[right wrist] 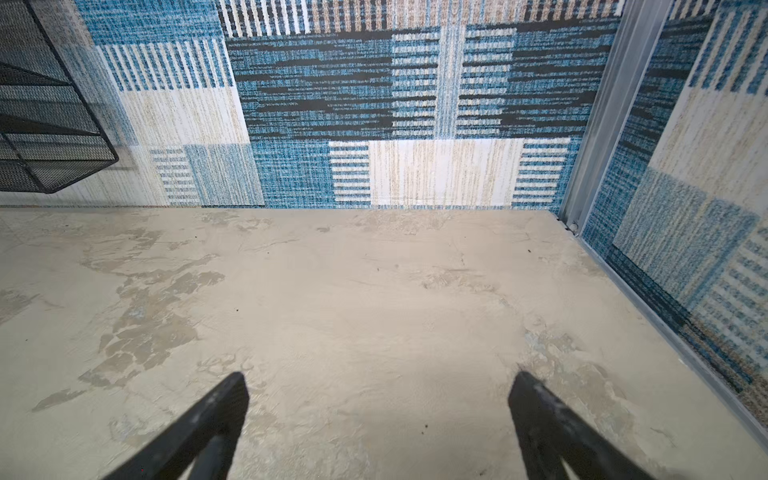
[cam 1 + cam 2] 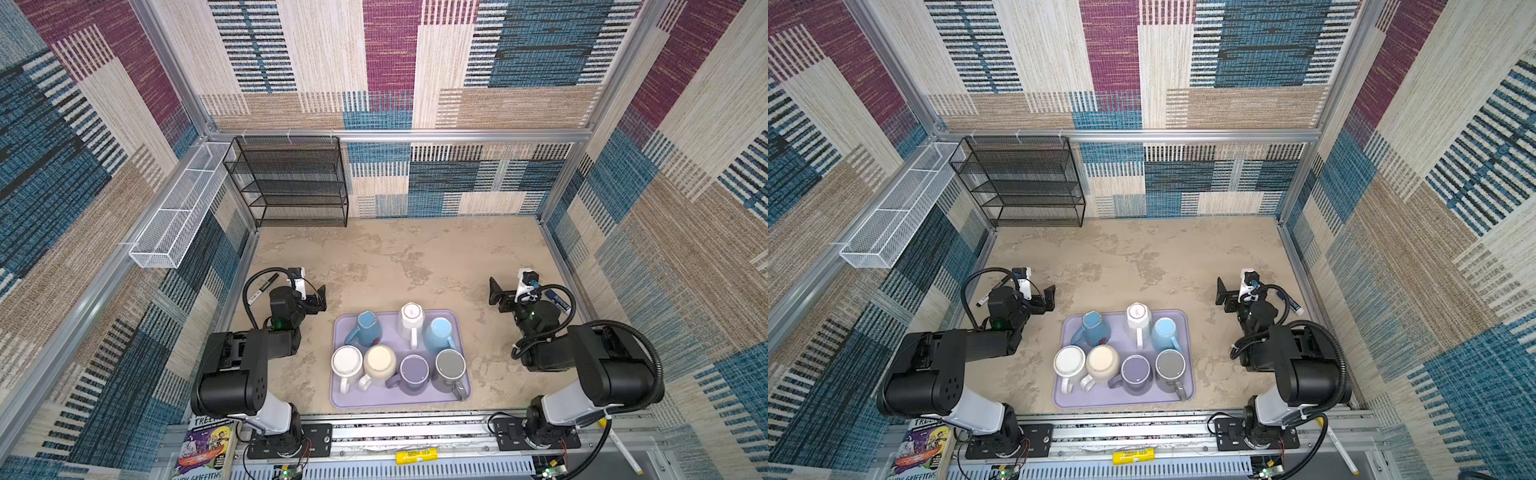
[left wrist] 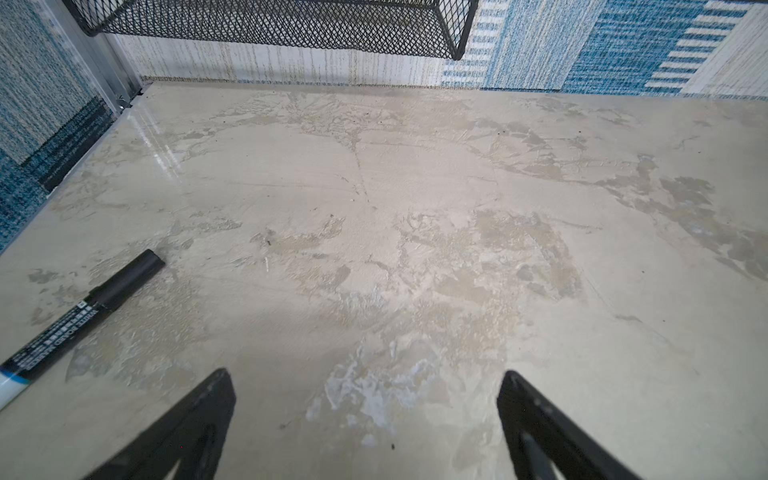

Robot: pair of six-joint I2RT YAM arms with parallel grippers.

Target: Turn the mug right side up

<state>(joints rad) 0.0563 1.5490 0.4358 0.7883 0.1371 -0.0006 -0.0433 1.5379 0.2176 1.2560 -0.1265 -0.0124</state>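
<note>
Mugs in both top views, seven crowded on lavender tray, seemingly all bottom-up, between the arms. Left gripper and right gripper parked well apart from tray, empty. Left wrist: fingers spread wide over table, marker lying nearby. Right wrist: fingers wide too, nothing between. Looks like ceramic: rigid, weighty, glazed-slick, chippable; best pinched across the wall or by the handle.
</note>
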